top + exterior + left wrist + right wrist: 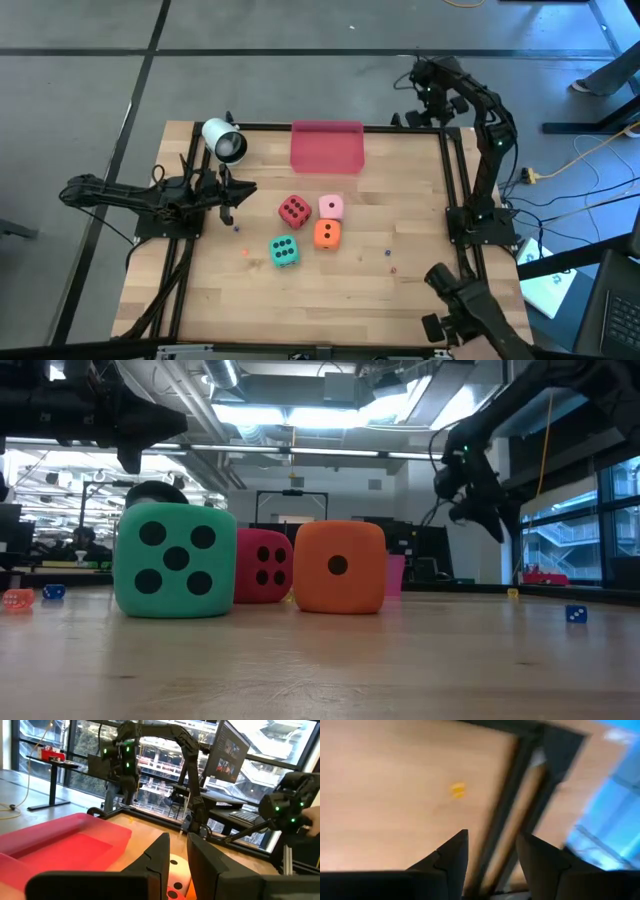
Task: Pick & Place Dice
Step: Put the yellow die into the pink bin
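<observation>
Four dice sit in a cluster at the table's middle: red (293, 210), light pink (331, 207), orange (326, 234) and green (284, 251), each resting flat on the wood. The low view shows green (175, 560), red (262, 565) and orange (338, 567); the pink die is hidden behind the orange one. My left gripper (236, 200) hovers open just left of the red die, its fingers pointing toward the cluster, and the pink die (179, 870) peeks between them. My right gripper (492, 840) is open, raised over the table's far right corner (415, 80).
A pink rectangular tray (327, 147) lies at the far edge, beyond the dice. A white cylinder with a dark opening (224, 141) sits at the far left. Several tiny dice are scattered on the wood, such as a blue one (576, 614). A black frame (456, 170) borders the table.
</observation>
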Motion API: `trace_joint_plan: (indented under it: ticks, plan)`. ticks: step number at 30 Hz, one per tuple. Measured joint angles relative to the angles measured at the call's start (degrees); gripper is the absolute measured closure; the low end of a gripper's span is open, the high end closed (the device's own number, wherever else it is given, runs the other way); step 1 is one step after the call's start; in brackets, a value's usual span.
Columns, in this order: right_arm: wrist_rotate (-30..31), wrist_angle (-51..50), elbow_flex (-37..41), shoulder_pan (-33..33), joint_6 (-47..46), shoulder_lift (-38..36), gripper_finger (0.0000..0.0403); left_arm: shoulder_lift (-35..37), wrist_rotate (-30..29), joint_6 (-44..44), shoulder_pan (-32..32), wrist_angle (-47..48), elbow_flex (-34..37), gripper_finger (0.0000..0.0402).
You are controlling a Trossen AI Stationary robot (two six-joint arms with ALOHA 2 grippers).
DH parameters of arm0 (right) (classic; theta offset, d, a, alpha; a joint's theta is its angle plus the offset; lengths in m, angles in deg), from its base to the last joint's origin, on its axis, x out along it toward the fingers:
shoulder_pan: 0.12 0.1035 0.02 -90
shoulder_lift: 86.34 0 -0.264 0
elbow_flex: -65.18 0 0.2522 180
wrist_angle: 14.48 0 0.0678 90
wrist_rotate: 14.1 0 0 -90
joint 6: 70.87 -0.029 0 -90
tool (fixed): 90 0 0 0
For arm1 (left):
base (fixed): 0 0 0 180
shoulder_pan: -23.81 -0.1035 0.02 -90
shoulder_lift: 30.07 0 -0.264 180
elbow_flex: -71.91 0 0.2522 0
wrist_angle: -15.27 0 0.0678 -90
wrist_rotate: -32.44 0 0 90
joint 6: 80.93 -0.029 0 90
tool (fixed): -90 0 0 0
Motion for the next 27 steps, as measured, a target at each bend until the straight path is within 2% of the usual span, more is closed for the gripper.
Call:
trace_joint_plan:
  ticks: [2,6,12,21,27]
  plan:
    - [3.94,1.72,1.2,0.97,-1.08,-0.03,0.0237,0.0,-0.03,-0.14,0.0,0.01,0.0,0.0341]
    - [4.55,2.78,1.66,2.01,-1.88,-0.09,0.0237,0.0,-0.28,-0.59,0.0,0.01,0.0,0.0341]
    - [-7.02,8.78,1.66,3.68,1.08,-0.09,0.0237,0.0,-0.34,-1.18,0.0,0.03,0.0,0.0341]
    - [-9.73,10.09,2.71,1.31,-0.44,2.68,0.0237,0.0,-0.38,-0.13,0.0,0.05,0.0,0.0341]
    - [-10.51,10.7,7.65,-0.04,-1.24,3.69,0.0237,0.0,0.59,-0.15,0.0,0.07,0.0,0.0341]
